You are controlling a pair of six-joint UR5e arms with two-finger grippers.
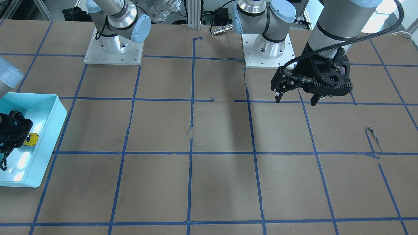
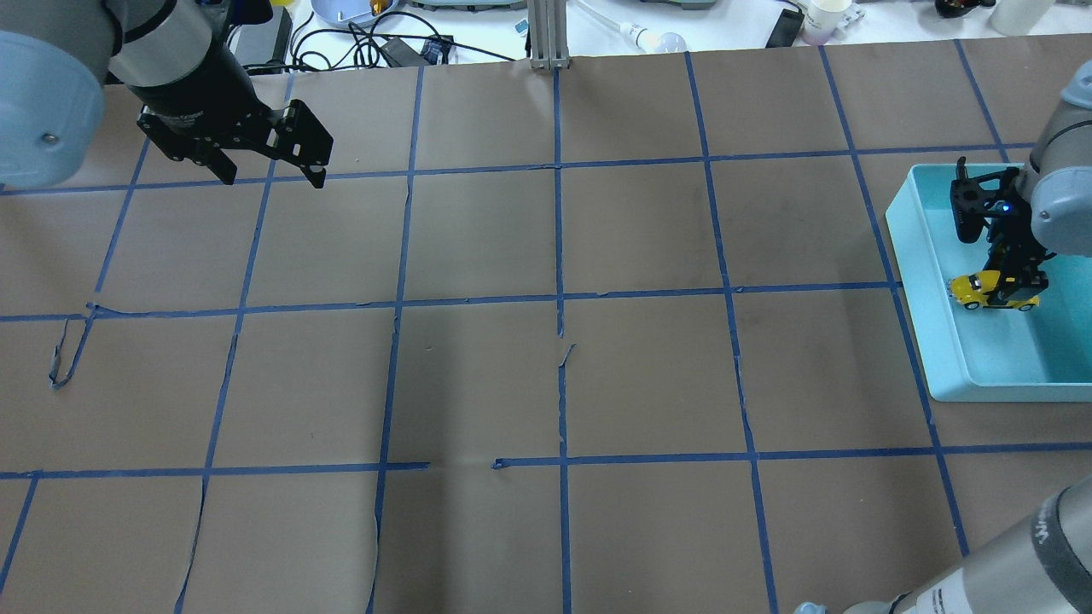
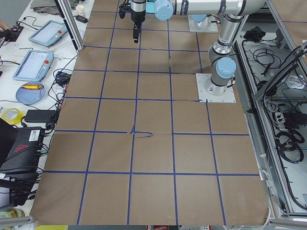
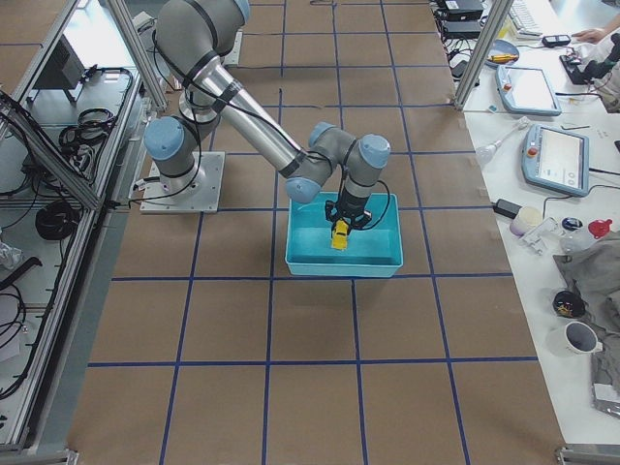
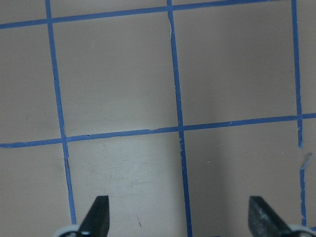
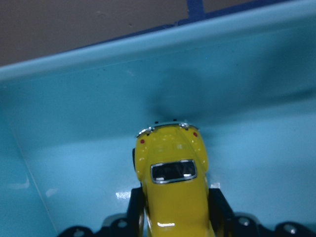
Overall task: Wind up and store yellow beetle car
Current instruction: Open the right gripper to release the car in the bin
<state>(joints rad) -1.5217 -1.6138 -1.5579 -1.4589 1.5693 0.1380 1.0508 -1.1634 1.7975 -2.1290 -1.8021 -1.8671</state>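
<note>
The yellow beetle car (image 2: 981,288) is inside a teal bin (image 2: 1007,362) at the table's right edge. My right gripper (image 2: 1011,275) reaches down into the bin and is opening around the car. In the right wrist view the car (image 6: 173,182) sits between the black fingers (image 6: 219,205), tail pointing at the bin wall (image 6: 98,98), low over the floor. The front view shows the car (image 1: 31,139) beside the bin wall (image 1: 49,147). My left gripper (image 2: 273,177) is open and empty, above the far left of the table; it also shows in the front view (image 1: 296,102) and the left wrist view (image 5: 178,219).
The table is brown paper with a blue tape grid, torn in places (image 2: 68,350). The two arm bases (image 1: 112,49) (image 1: 267,49) stand at the robot's side. Cables, pendants and cups lie beyond the far edge (image 2: 819,21).
</note>
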